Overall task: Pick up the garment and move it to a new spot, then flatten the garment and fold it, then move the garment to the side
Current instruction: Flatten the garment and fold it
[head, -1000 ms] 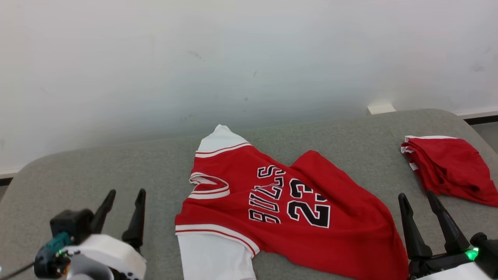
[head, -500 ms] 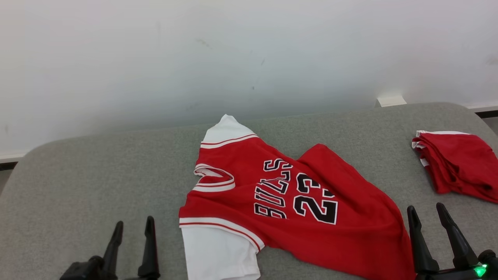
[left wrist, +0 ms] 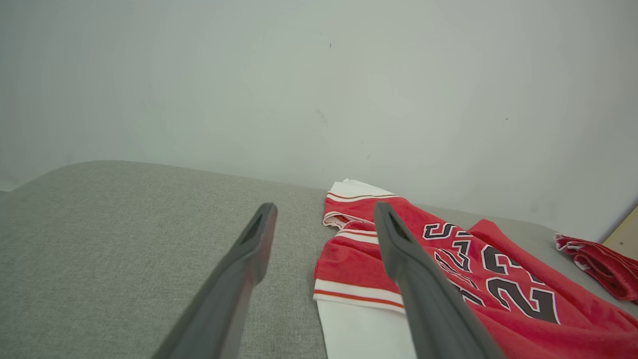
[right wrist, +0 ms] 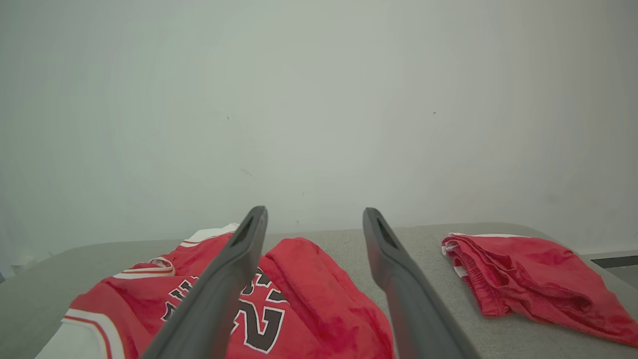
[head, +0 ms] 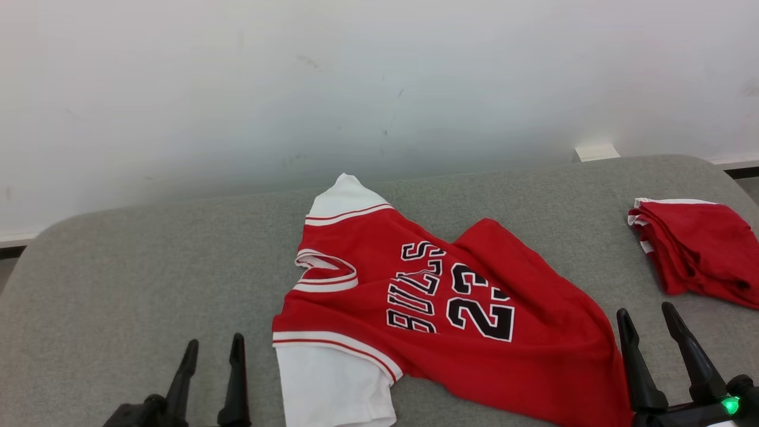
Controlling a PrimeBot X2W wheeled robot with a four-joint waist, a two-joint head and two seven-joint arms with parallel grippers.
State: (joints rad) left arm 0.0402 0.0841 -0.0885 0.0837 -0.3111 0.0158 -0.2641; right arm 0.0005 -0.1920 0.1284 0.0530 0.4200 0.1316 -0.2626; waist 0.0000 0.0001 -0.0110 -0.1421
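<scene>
Both my grippers are empty, with the fingers spread apart. The left gripper [head: 214,342] is at the lower left of the head view. The right gripper [head: 645,309] is at the lower right, just beside the hem of the red jersey [head: 450,308]. The jersey lies rumpled, print up, in the middle of the grey cushion [head: 118,284]. Its collar points to the frame's left and its hem to the lower right, so the long axis runs that way. I judge the pick-up is not yet begun. The next move needs both grippers lowered onto the cloth, one at the shoulder and one at the hem.
</scene>
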